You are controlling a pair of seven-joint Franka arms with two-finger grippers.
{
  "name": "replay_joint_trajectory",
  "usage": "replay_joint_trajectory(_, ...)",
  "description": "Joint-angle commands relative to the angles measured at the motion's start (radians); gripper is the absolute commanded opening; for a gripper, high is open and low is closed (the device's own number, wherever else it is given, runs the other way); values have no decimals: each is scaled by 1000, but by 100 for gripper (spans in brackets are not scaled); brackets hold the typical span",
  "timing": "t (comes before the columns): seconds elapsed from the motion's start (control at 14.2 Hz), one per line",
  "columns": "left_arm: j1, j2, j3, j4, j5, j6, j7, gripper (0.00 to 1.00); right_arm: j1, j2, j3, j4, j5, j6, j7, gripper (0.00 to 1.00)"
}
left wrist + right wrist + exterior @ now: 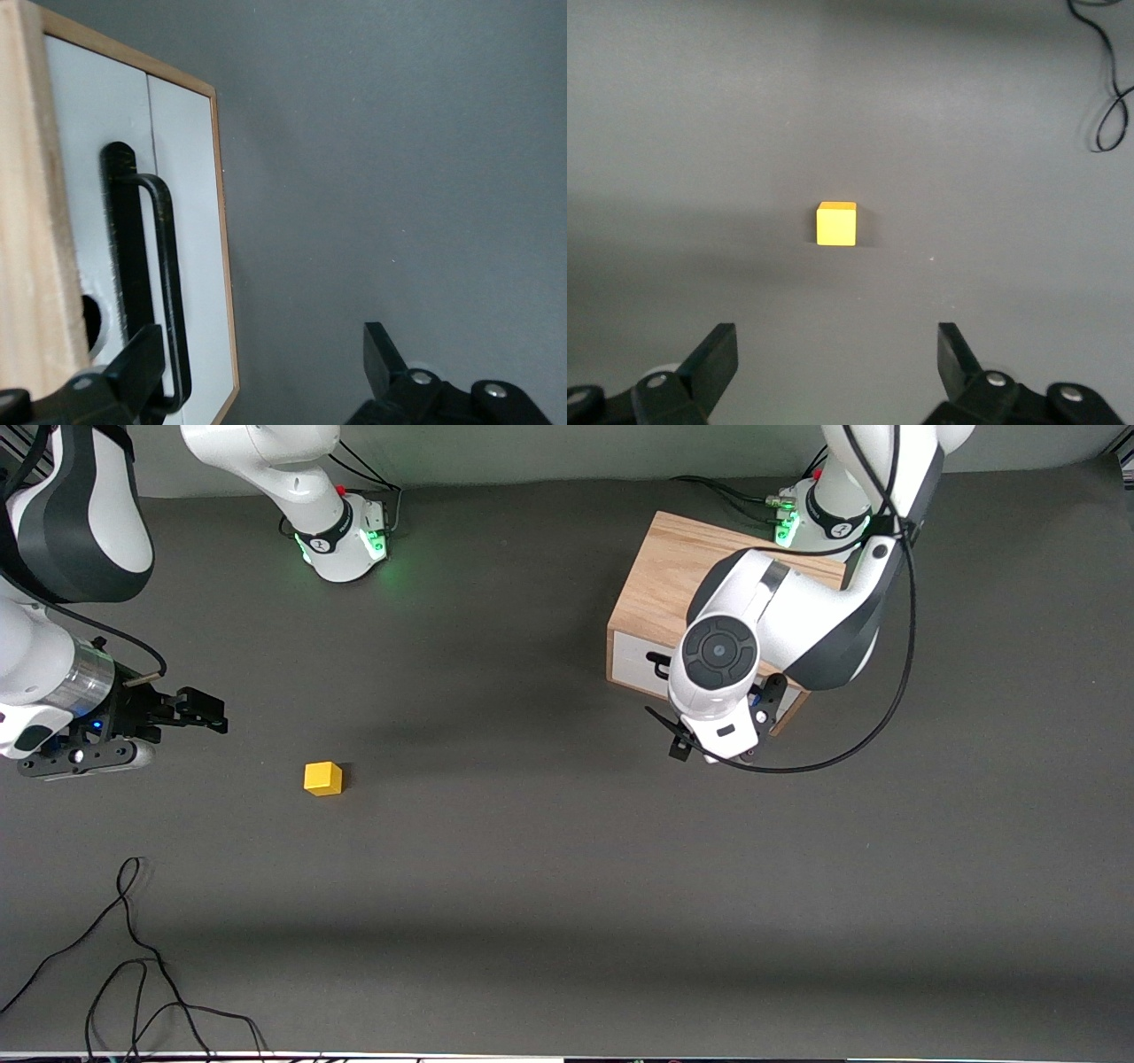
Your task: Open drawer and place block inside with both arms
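Observation:
The light-wood cabinet [673, 571] stands toward the left arm's end of the table. Its drawer [631, 657] has a white front and a black wire handle [657, 664], and it is shut. My left gripper [725, 746] hangs in front of the drawer, mostly hidden under its own wrist. In the left wrist view the left gripper [263, 359] is open, with one finger [142, 363] right beside the handle [166, 283] on the drawer front [188, 195]. The yellow block [323, 778] lies on the table. My right gripper [202, 714] is open beside it, toward the right arm's end. The block [836, 223] lies ahead of the right gripper [837, 359].
Loose black cables [133, 957] lie near the front edge at the right arm's end, and a loop also shows in the right wrist view [1109, 97]. A black cable [886, 691] hangs from the left arm beside the cabinet. The grey table [532, 868] is bare between block and cabinet.

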Motion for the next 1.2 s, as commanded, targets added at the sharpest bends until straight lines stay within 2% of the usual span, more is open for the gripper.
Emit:
replay_joint_trajectory(0.0, -2, -23, 0, -93, 2, 65, 1, 100, 17, -18, -2, -10, -43, 4, 19, 100)
replay_joint_trajectory(0.49, -19, -25, 0, -184, 3, 95, -1, 100, 34, -15, -1, -8, -45, 10, 12, 100)
replay_joint_trajectory(1.13, -36, -9, -1, -193, -1, 105, -16, 100, 35, -16, -1, -19, -36, 38, 8, 100)
